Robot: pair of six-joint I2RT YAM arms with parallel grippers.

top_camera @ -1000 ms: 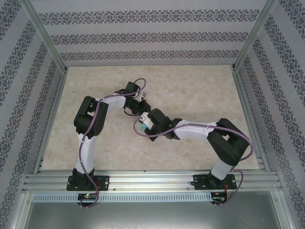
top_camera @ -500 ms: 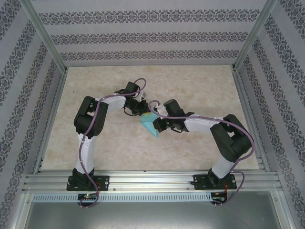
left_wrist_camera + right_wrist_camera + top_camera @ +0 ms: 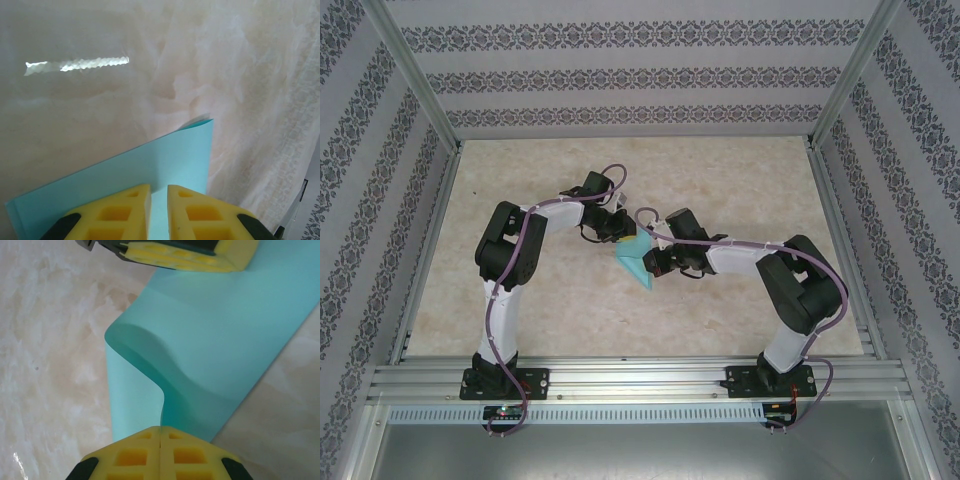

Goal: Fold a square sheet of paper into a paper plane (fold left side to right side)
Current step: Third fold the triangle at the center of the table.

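The square sheet of paper (image 3: 636, 264) is light teal and lies mid-table, bent over on itself; no paper plane is in view. My left gripper (image 3: 623, 232) rests its yellow fingertips (image 3: 125, 205) on the sheet's (image 3: 150, 165) far part, jaws a narrow gap apart with teal showing between them. My right gripper (image 3: 653, 262) sits at the sheet's right side. Seen from the right wrist, it (image 3: 160, 432) is shut on one edge of the sheet (image 3: 225, 330), which curls up from the table into the jaws. The left fingers (image 3: 185, 252) lie across the top.
The pale marbled tabletop (image 3: 520, 200) is bounded by aluminium posts and patterned walls (image 3: 620, 80). A metal rail (image 3: 640, 378) carries both arm bases at the near edge. Bare tabletop stretches left, right and behind the arms.
My right gripper has moved right from over the sheet, drawing the pinched paper edge along and uncovering the teal sheet. The left arm has stayed where it was.
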